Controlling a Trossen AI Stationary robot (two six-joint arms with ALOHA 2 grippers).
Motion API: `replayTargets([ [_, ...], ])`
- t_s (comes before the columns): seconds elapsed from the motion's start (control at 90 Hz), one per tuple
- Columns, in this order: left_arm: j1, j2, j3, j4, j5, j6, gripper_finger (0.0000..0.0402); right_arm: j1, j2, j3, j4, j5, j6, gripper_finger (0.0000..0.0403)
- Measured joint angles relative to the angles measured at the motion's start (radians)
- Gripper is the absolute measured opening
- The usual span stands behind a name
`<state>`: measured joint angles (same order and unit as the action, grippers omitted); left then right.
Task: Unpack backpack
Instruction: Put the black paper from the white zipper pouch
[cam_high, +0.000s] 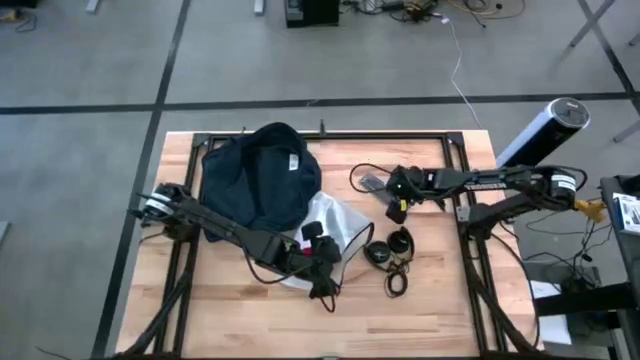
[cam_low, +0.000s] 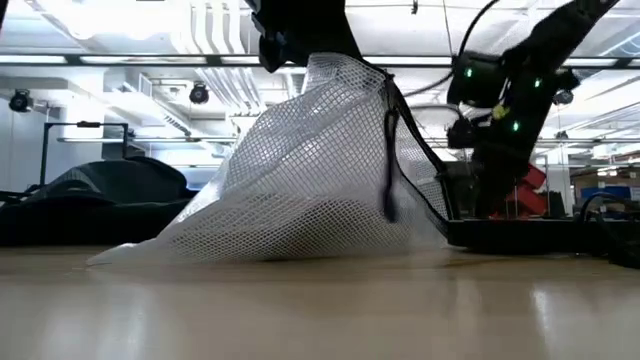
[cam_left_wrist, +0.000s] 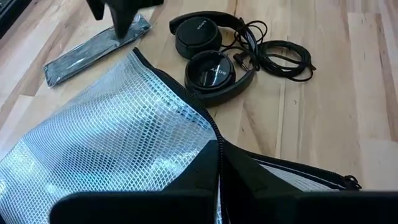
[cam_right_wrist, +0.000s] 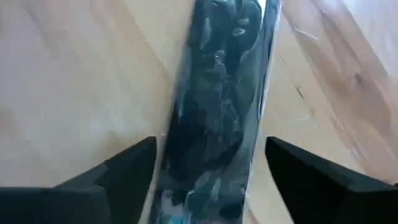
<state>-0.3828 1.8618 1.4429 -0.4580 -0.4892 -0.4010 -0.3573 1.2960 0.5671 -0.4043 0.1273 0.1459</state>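
Note:
The dark navy backpack (cam_high: 258, 175) lies slumped on the table's far left part. Right of it is a silvery mesh pouch (cam_high: 338, 225) with a black zip edge, and my left gripper (cam_high: 318, 250) is shut on it. Black headphones (cam_high: 390, 250) with their cable lie on the wood to the pouch's right. A long dark plastic-wrapped packet (cam_right_wrist: 217, 106) lies flat on the table farther back. My right gripper (cam_right_wrist: 214, 177) stands open over it, one finger on either side, apart from it. My left gripper pinches the pouch's black zip edge (cam_left_wrist: 219, 146) between its two fingers, coming from above at a slant. That edge is raised (cam_low: 335, 75), and the mesh hangs down like a tent. The pouch's lower part (cam_low: 250, 245) rests on the table.
The black table frame (cam_high: 470, 200) runs along the left, far and right sides. The headphone cable (cam_left_wrist: 280, 56) is coiled beside the earcups. Bare wood shows along the near edge (cam_high: 420, 320).

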Motion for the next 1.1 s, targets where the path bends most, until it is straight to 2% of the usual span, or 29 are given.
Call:
replayTargets([
  [0.178, 0.000, 0.000, 0.000, 0.002, 0.000, 0.017, 0.0000, -0.015, 0.107, -0.002, 0.096, -0.006, -0.032, 0.0333],
  [0.322, 0.000, 0.000, 0.000, 0.002, 0.000, 0.022, 0.0000, -0.043, 0.179, 0.005, 0.132, -0.034, -0.051, 0.0324],
  [0.411, 0.000, 0.000, 0.000, 0.002, 0.000, 0.025, 0.0000, -0.061, 0.194, 0.006, 0.146, -0.073, -0.053, 0.0291],
  [0.511, 0.000, 0.000, 0.000, 0.002, 0.000, 0.025, 0.0000, -0.071, 0.192, 0.004, 0.149, -0.112, -0.065, 0.0233],
  [0.789, 0.000, 0.000, 0.000, 0.002, 0.000, 0.025, 0.0000, -0.072, 0.148, 0.000, 0.145, -0.093, -0.126, 0.0022],
  [0.833, 0.000, 0.000, 0.000, 0.002, 0.000, 0.025, 0.0000, -0.073, 0.126, -0.001, 0.139, -0.078, -0.138, 0.0011],
  [0.933, 0.000, 0.000, 0.000, 0.002, 0.000, 0.025, 0.0000, -0.072, 0.049, -0.006, 0.077, -0.065, -0.113, 0.0014],
  [1.1, 0.000, 0.000, 0.000, 0.002, 0.000, 0.025, 0.0000, -0.019, -0.159, -0.005, -0.091, -0.078, -0.083, 0.0003],
])
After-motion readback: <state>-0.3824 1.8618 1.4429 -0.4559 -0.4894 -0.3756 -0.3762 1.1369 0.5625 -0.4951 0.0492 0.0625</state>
